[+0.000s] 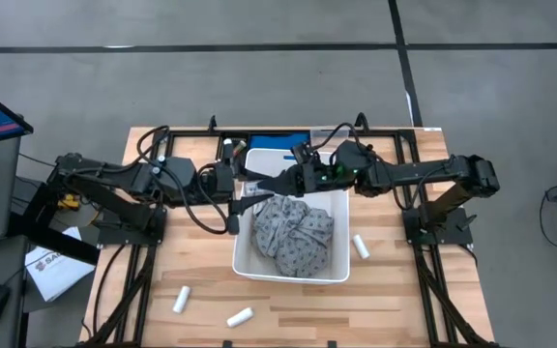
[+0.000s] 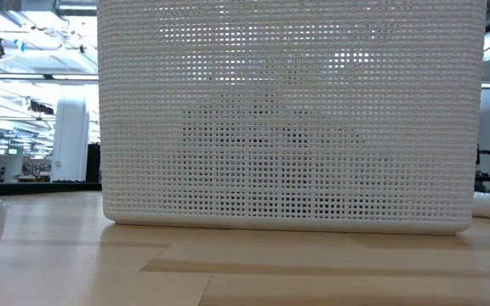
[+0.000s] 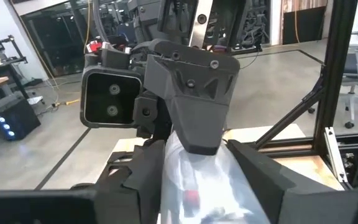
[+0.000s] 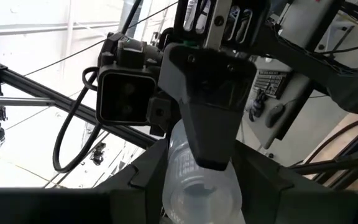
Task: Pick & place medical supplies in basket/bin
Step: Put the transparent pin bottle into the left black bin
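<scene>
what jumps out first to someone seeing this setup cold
The two dark arms meeting nose to nose over the far end of the white bin, the left hand and right hand each closed on a clear, pale item passed between them. Next, the crumpled grey speckled cloth filling the bin. Then the white rolls scattered on the wooden table, one right of the bin and two near the front edge.

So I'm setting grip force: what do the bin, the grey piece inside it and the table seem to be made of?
The bin looks like white plastic with perforated mesh walls, matte: the low view shows a fine hole grid. The grey piece seems soft fabric, rumpled into folds with a fine dark speckle. The table looks like pale wood planks, given the visible grain and seams.
</scene>
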`<action>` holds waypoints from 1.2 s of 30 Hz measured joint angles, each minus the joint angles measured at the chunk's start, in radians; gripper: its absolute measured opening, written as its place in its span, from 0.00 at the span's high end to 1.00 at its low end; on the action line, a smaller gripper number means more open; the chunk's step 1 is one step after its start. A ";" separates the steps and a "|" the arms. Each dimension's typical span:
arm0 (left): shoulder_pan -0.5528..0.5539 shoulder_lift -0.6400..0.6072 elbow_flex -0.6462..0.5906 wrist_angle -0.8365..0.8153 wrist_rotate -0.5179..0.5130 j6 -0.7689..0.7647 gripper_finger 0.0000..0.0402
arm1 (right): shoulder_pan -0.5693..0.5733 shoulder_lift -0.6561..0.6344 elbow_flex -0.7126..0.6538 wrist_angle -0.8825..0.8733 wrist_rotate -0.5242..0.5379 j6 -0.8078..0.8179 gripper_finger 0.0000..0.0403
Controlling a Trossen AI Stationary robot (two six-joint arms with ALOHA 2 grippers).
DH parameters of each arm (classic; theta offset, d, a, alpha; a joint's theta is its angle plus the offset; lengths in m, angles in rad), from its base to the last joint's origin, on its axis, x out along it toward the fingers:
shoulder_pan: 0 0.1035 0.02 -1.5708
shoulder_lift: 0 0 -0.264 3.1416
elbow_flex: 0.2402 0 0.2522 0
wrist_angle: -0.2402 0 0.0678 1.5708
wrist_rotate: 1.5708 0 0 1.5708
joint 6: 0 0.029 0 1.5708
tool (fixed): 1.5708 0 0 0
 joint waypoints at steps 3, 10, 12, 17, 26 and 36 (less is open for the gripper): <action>0.000 0.000 0.000 0.004 -0.016 -0.001 0.64 | 0.000 0.000 0.000 0.001 0.000 0.000 0.63; 0.000 0.001 0.000 0.010 -0.041 0.000 0.63 | 0.000 -0.001 0.000 0.002 0.001 -0.006 0.62; 0.000 0.001 0.000 0.011 -0.041 0.000 0.64 | -0.001 -0.001 0.000 0.003 0.001 -0.010 0.61; 0.000 -0.009 0.000 0.012 -0.078 -0.001 0.65 | -0.001 -0.001 0.000 0.018 0.001 -0.027 0.55; 0.002 -0.074 0.000 -0.036 -0.227 0.054 0.65 | 0.003 -0.002 0.000 0.023 -0.027 -0.023 0.50; 0.145 -0.131 -0.017 -0.435 -0.460 -0.161 0.65 | 0.034 -0.002 0.000 -0.033 -0.140 0.016 0.51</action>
